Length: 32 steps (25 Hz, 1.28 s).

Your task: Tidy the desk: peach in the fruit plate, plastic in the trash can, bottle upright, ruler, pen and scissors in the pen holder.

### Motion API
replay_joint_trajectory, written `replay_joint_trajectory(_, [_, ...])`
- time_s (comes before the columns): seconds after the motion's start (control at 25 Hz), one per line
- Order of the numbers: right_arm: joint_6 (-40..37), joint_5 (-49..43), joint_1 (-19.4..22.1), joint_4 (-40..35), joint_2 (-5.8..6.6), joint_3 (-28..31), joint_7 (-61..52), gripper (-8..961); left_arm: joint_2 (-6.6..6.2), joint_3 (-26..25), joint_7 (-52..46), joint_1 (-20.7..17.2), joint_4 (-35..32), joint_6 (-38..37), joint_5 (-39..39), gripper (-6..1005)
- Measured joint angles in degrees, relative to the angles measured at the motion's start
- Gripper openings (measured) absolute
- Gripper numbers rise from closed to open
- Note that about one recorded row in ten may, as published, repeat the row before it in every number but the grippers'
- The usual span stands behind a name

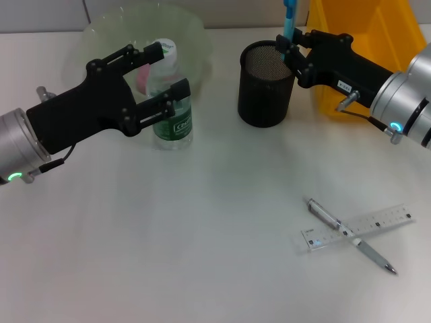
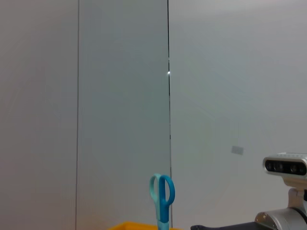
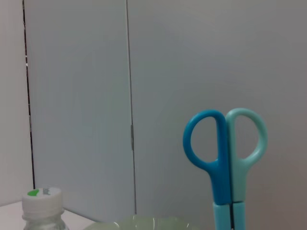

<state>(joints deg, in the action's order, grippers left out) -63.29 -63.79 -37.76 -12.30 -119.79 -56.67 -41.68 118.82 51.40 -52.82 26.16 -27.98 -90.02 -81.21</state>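
right gripper (image 1: 288, 52) is clamped on the blue scissors (image 1: 289, 17), blades down over the mesh pen holder (image 1: 266, 84) for a straight drop, while left gripper (image 1: 156, 79) hangs open and empty, clear of the upright water bottle (image 1: 170, 101)

Bright even overhead light, soft shadows beneath pen holder (image 1: 265, 84), sharp focus throughout

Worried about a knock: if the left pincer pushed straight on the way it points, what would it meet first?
The bottle. It stands upright right at the left pincer, whose fingers are clear of it. Past it lies the fruit plate, though depth there is unclear.
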Motion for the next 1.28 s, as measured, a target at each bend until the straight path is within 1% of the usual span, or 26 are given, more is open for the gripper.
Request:
replay_joint_trajectory(0.24, [0.0,-0.1,0.4,0.4,0.00,0.0,0.0,249,0.00,0.0,0.0,0.9,0.2,0.0,0.0,726])
replay_joint_trajectory(0.64, [-0.1,-0.1,0.9,0.5,0.00,0.0,0.2,252,0.00,0.0,0.0,0.7,0.2,0.0,0.0,725])
replay_joint_trajectory(0.76, [-0.7,-0.1,1.2,0.6,0.00,0.0,0.3,266,0.00,0.0,0.0,0.5,0.3,0.0,0.0,725])
replay_joint_trajectory(0.88, [-2.9,0.2,2.2,0.6,0.00,0.3,0.3,280,0.00,0.0,0.0,0.4,0.3,0.0,0.0,725])
replay_joint_trajectory(0.92, [-5.4,0.2,3.2,0.5,0.00,0.6,0.2,285,0.00,0.0,0.0,0.1,0.3,-0.1,0.0,725])
replay_joint_trajectory(0.96, [-5.4,0.2,3.2,0.5,0.00,0.6,0.2,289,0.00,0.0,0.0,0.1,0.3,-0.1,0.0,725])
replay_joint_trajectory(1.04, [-9.2,0.3,4.9,0.3,0.08,0.7,-0.4,299,0.01,0.0,0.0,0.0,0.3,-0.3,0.0,725])
replay_joint_trajectory(1.08, [-9.2,0.3,4.9,0.3,0.08,0.7,-0.4,303,0.01,0.0,0.0,0.0,0.3,-0.3,0.0,725])
replay_joint_trajectory(1.2, [-13.3,0.2,7.7,0.0,0.35,0.6,-2.0,317,0.00,0.0,0.0,-0.3,0.3,-0.9,0.0,725])
replay_joint_trajectory(1.24, [-15.5,0.1,9.6,-0.6,0.45,0.6,-3.6,322,0.00,0.0,0.0,-0.4,0.3,-1.1,0.0,725])
replay_joint_trajectory(1.28, [-15.5,0.1,9.6,-0.6,0.45,0.6,-3.6,327,0.00,0.0,0.0,-0.4,0.3,-1.1,0.0,725])
